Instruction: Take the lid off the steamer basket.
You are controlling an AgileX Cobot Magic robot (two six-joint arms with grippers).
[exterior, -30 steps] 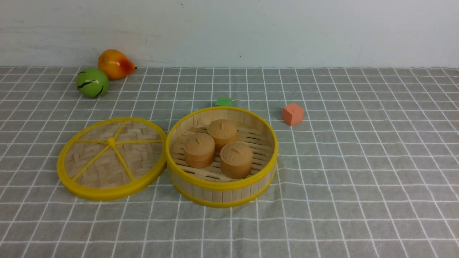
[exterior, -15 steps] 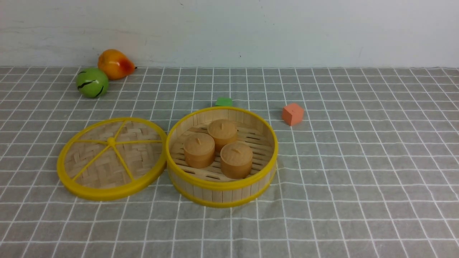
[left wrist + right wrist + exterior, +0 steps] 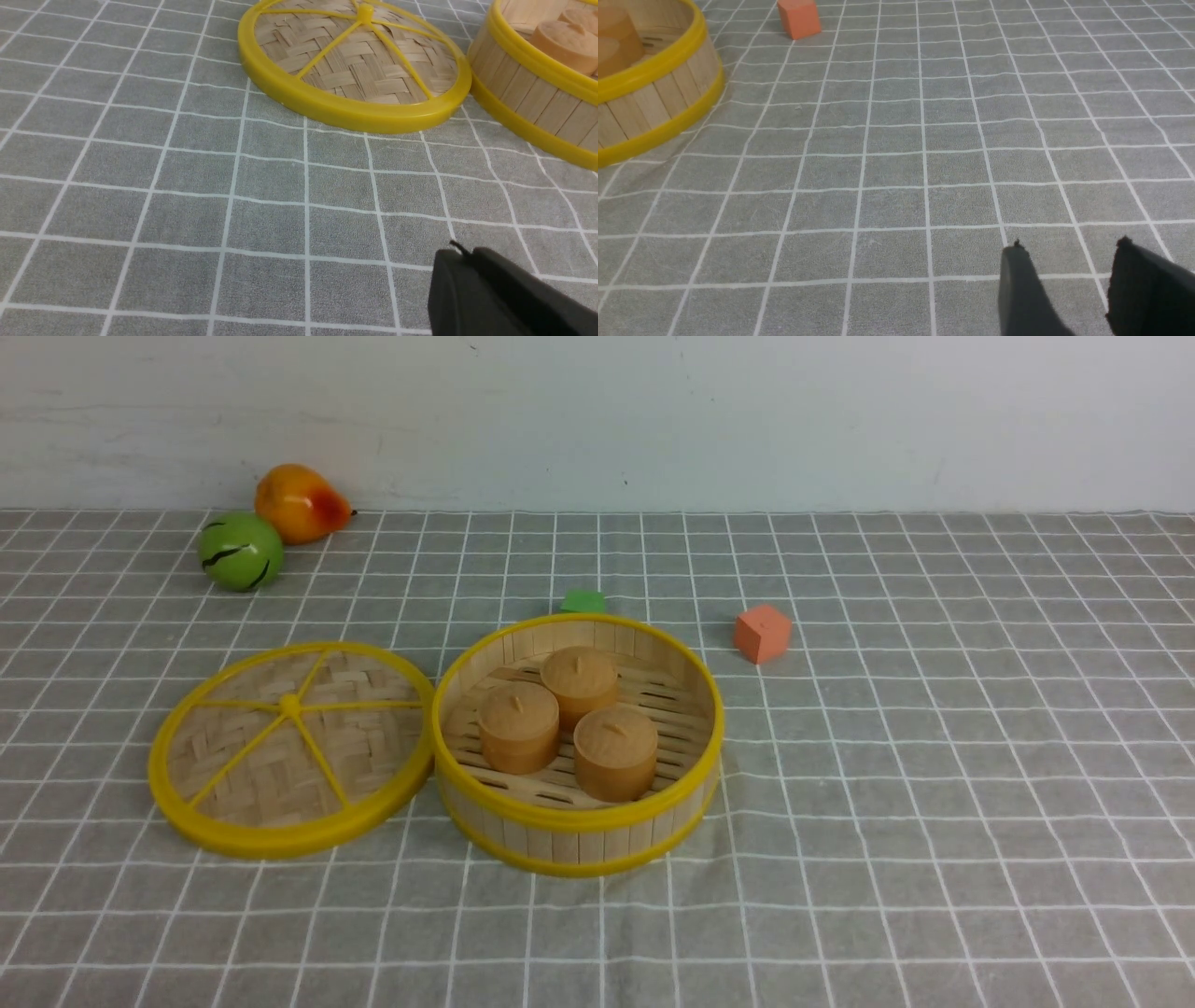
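The lid (image 3: 291, 749), a flat woven disc with a yellow rim and spokes, lies on the cloth just left of the steamer basket (image 3: 577, 821), touching or nearly touching its wall. The basket stands uncovered with three tan buns (image 3: 579, 721) inside. In the left wrist view the lid (image 3: 355, 70) and the basket wall (image 3: 532, 93) lie ahead; my left gripper (image 3: 467, 254) is shut, empty, and well short of the lid. My right gripper (image 3: 1069, 247) hovers open over bare cloth, away from the basket (image 3: 654, 102). Neither arm shows in the front view.
A green ball (image 3: 240, 551) and an orange pear (image 3: 301, 502) sit at the back left near the wall. An orange cube (image 3: 763, 633) rests right of the basket and a small green piece (image 3: 583, 601) lies just behind it. A grey checked cloth (image 3: 934, 803) covers the table.
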